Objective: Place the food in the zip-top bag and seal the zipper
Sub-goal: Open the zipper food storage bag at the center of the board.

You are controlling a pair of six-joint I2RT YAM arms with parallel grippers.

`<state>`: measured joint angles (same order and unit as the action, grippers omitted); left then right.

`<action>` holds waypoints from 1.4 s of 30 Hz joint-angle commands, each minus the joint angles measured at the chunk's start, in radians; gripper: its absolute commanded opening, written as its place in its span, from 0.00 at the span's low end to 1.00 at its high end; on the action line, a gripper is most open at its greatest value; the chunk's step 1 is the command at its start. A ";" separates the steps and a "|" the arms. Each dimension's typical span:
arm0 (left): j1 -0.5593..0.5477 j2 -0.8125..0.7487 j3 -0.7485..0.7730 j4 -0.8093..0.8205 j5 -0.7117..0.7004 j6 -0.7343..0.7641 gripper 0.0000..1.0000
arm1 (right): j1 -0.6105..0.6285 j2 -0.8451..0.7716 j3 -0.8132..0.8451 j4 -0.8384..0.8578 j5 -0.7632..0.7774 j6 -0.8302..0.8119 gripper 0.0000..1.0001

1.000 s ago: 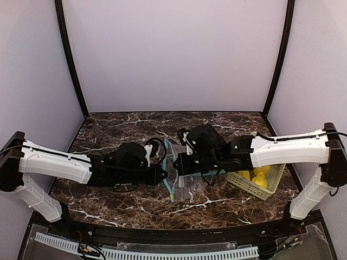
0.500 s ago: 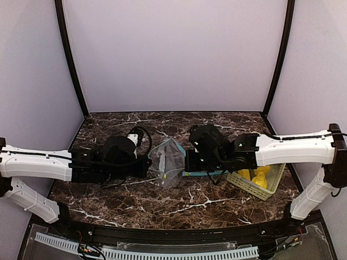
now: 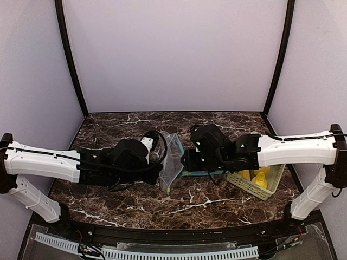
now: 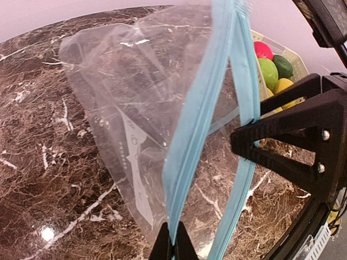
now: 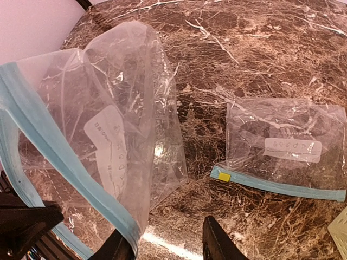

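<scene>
The clear zip-top bag (image 4: 124,92) hangs upright between my two grippers, its mouth parted into two blue zipper strips. My left gripper (image 4: 173,246) is shut on the nearer strip (image 4: 190,146). My right gripper (image 5: 165,246) is open, and the other blue strip (image 5: 49,146) lies against its left finger (image 5: 116,248). From above, the bag (image 3: 173,157) stands between the left gripper (image 3: 160,172) and right gripper (image 3: 185,161). The food sits in the pale green basket (image 3: 255,187): a red ball (image 4: 263,50), a light green ball (image 4: 267,72), a dark green piece (image 4: 283,65) and yellow pieces (image 3: 260,176).
A second zip-top bag (image 5: 282,143) lies flat and sealed on the marble table (image 3: 108,130), with a yellow slider (image 5: 224,176) at the end of its blue strip, below my right wrist. Purple walls close the back and sides.
My right gripper has opened and let go of its zipper strip. My left gripper, still shut on the bag, moved left and then back right, lifting the bag upright.
</scene>
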<state>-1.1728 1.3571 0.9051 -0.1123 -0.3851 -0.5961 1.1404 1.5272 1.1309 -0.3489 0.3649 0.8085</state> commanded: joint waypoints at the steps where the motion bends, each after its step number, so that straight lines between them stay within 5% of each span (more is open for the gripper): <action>1: -0.025 0.023 0.039 0.061 0.043 0.048 0.01 | 0.008 0.005 0.002 0.063 -0.038 -0.038 0.45; 10: -0.037 0.016 0.032 0.099 0.043 0.037 0.01 | 0.008 0.085 0.031 0.049 -0.009 -0.029 0.58; 18: -0.039 -0.018 0.008 0.128 -0.009 0.037 0.01 | 0.008 0.144 0.059 -0.050 0.136 0.107 0.80; 26: -0.039 -0.072 0.049 -0.197 -0.320 0.005 0.01 | -0.002 0.138 0.020 -0.140 0.191 0.192 0.85; 34: -0.039 -0.075 0.101 -0.343 -0.405 0.007 0.01 | -0.004 0.163 0.030 -0.190 0.192 0.209 0.86; 42: -0.037 -0.031 0.158 -0.252 -0.208 0.152 0.01 | 0.003 0.127 0.061 0.022 -0.051 -0.100 0.89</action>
<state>-1.2137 1.3018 0.9993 -0.3656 -0.6785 -0.5308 1.1393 1.6756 1.1622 -0.4435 0.4629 0.9058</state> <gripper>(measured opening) 0.008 0.888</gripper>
